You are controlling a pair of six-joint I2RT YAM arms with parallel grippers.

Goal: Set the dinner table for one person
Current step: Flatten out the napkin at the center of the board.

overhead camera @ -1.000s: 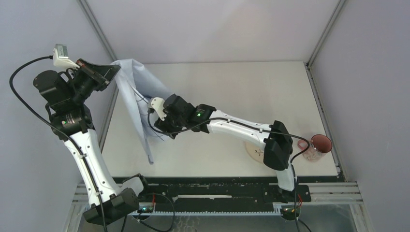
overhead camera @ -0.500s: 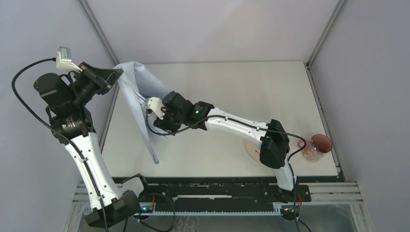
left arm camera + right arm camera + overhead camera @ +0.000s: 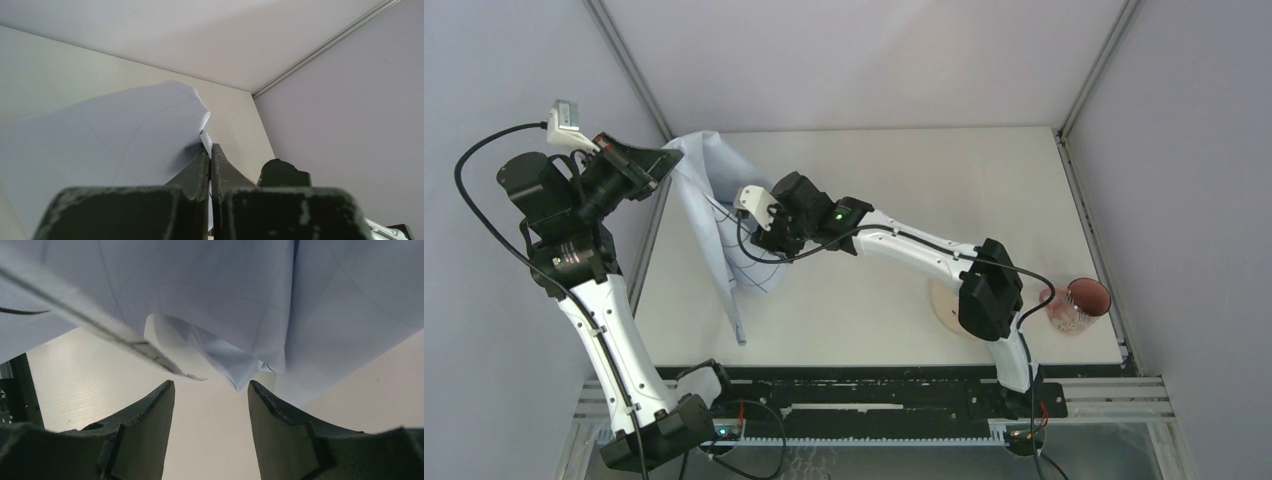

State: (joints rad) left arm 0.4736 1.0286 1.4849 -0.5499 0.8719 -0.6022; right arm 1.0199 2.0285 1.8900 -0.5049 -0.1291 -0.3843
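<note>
Over the tabletop [image 3: 924, 180], cloth [image 3: 699, 175] is clenched in the left jaws; its hanging corner should be centred between the released right jaws.

Hanging cloth [image 3: 709, 200] and right arm [image 3: 914, 255] are blocking the desk's [image 3: 944, 170] left and middle.
The cloth is draping over the far left corner, the arm is spanning the centre, and a plate [image 3: 939, 305] and cup [image 3: 1079, 303] are occupying the near right edge; the far right is lying open.

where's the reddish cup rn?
Top view: the reddish cup stands at the near-right edge of the dinner table, just right of the pale plate that the right arm half hides.
</note>
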